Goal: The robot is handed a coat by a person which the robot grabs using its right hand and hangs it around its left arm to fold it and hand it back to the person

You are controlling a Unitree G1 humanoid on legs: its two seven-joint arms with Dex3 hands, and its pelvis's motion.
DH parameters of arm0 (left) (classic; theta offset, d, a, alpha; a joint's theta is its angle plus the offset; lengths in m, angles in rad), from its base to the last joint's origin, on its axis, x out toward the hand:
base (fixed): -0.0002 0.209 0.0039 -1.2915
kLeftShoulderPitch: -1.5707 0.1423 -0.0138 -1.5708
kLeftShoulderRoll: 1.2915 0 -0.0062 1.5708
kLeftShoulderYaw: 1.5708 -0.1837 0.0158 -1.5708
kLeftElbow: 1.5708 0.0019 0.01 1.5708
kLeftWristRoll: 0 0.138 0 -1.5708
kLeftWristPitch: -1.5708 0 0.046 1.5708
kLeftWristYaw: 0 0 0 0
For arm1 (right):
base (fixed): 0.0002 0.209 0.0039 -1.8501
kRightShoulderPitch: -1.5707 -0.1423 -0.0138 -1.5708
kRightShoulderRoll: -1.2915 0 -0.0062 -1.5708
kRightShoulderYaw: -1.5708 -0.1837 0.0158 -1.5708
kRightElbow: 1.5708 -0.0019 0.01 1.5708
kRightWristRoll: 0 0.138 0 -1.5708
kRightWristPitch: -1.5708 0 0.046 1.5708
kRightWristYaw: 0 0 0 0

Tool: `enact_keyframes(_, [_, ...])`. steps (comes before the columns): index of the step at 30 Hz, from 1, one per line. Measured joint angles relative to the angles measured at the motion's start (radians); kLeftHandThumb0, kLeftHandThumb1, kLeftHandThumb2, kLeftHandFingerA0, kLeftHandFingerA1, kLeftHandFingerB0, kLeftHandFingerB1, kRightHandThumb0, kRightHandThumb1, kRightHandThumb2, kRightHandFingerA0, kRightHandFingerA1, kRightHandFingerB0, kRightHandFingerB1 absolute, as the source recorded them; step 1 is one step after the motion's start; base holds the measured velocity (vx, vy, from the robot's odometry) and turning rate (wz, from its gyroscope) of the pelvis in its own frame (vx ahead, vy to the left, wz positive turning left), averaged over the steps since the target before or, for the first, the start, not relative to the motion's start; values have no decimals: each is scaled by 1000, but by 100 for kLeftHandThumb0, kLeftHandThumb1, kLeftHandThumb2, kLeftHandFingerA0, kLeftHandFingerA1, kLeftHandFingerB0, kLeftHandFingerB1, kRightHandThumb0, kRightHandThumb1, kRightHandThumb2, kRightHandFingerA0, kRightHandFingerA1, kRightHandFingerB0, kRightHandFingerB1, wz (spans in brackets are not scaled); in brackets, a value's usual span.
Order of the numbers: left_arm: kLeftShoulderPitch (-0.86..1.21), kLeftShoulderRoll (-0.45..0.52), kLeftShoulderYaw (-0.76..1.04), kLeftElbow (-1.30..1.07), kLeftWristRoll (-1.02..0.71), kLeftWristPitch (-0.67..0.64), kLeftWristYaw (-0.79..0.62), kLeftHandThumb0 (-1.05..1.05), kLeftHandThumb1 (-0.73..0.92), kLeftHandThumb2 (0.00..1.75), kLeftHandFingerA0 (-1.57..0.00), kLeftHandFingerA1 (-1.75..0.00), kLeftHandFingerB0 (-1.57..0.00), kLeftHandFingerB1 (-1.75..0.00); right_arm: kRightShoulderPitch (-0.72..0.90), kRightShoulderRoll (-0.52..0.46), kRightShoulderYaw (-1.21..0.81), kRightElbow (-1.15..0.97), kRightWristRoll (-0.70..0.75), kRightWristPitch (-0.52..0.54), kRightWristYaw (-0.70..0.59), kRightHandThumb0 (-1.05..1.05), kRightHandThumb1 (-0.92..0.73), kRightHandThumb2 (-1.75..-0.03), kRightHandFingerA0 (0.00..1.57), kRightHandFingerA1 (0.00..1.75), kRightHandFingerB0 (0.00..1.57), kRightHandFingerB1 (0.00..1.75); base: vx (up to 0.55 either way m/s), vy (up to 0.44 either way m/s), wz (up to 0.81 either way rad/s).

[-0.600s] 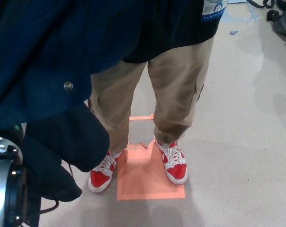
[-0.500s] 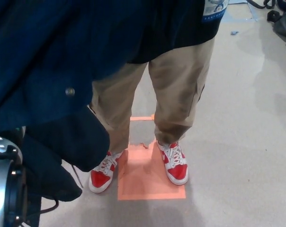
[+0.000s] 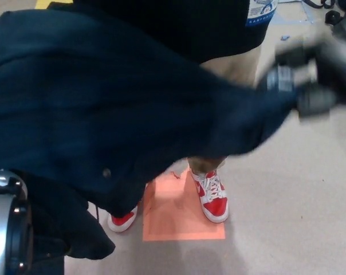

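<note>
Navy fabric over most of the view: coat [image 3: 104, 103], draped in a wide sheet from the left edge and drawn out to a taper at the upper right. Heaped over the left arm [image 3: 4, 229] at the lower left, only a silver and black joint showing below the folds; left hand out of sight beneath the cloth. Behind and below, pale grey floor [image 3: 293, 200]. Just beyond the coat, a person [image 3: 219, 28] in a black top and tan trousers, largely covered by the cloth. At the upper right, right hand [image 3: 313, 74], badly blurred, meeting the coat's tapered end; seemingly clamped on that edge, though hard to confirm through the smear. On the floor, an orange square [image 3: 181, 215] under the person's feet. Red and white sneakers [image 3: 211, 196]: one in full view at the square's right side, the other half hidden by the coat's hem at the square's left. White and blue badge [image 3: 260, 11] on the black top. Small round snap [image 3: 106, 172] low on the coat.
</note>
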Motion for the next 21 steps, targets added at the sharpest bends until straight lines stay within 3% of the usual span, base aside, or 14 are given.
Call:
enact_keyframes(1, [1,-1,0,0,0,0,-1,-77,64,98,-5,-42,-1,-34,28,-3,15,15,-1,-11,0,-34,-89,-67,109,68,105,93,0,0,0])
enact_keyframes(2, [3,-3,0,0,0,0,-4,-77,64,98,-5,-42,-1,-34,67,-7,39,39,-3,-30,-2,-34,-89,-67,109,68,105,93,0,0,0])
enact_keyframes(3, [6,-4,0,0,0,0,-8,-76,64,99,-5,-42,-3,-33,107,-12,66,65,-7,-52,-4,-35,-88,-68,105,54,107,82,0,0,0])
enact_keyframes(6, [20,-5,1,2,1,1,-16,-77,65,99,-5,-42,-1,-33,185,-24,137,127,-19,-111,-17,-38,-87,-66,100,51,107,67,0,0,0])
enact_keyframes(7, [23,-5,1,3,1,1,-18,-77,65,99,-5,-42,-1,-32,201,-28,157,146,-22,-127,-23,-47,-87,-67,87,49,86,53,0,0,0])
enact_keyframes(8, [27,-5,2,4,1,1,-21,-74,64,99,-4,-41,-3,-31,218,-32,181,169,-24,-146,-31,-67,-91,-67,42,38,39,35,0,0,0])
enact_keyframes(9, [31,-5,4,4,1,1,-25,-73,64,99,-4,-40,-3,-31,229,-33,200,193,-25,-162,-38,-81,-75,-105,7,27,7,24,0,0,0])
enact_keyframes(10, [36,-5,6,4,1,1,-29,-74,64,99,-4,-41,-3,-31,236,-34,222,220,-26,-181,-45,-90,-73,-105,0,11,0,6,0,0,0])
enact_keyframes(12, [45,-7,8,5,2,1,-34,-75,64,99,-4,-42,-3,-32,234,-35,260,264,-27,-208,-52,-99,-73,-106,0,6,0,0,0,0,0])
enact_keyframes(13, [48,-8,9,5,2,2,-36,-75,64,99,-5,-42,-2,-32,232,-35,272,283,-27,-218,-54,-88,-81,-68,0,0,0,0,0,0,0])
enact_keyframes(14, [50,-9,10,5,2,2,-38,-74,64,98,-7,-43,-1,-35,231,-35,279,299,-27,-225,-55,-97,-70,-102,0,5,0,0,0,0,0])
enact_keyframes(15, [52,-8,16,5,2,2,-41,-76,66,100,-5,-42,-1,-34,231,-36,290,339,-27,-244,-57,-89,-59,-88,0,0,0,0,0,0,0])
enact_keyframes(18, [57,-8,18,5,3,3,-44,-83,67,98,-14,-44,-2,-37,220,-36,276,403,-16,-285,-56,-94,-56,-90,0,0,0,0,0,0,0])
enact_keyframes(21, [59,-9,19,4,4,3,-46,-76,64,99,-8,-43,-2,-38,205,-36,232,470,11,-322,-42,-94,-53,-89,0,0,0,0,0,0,0])
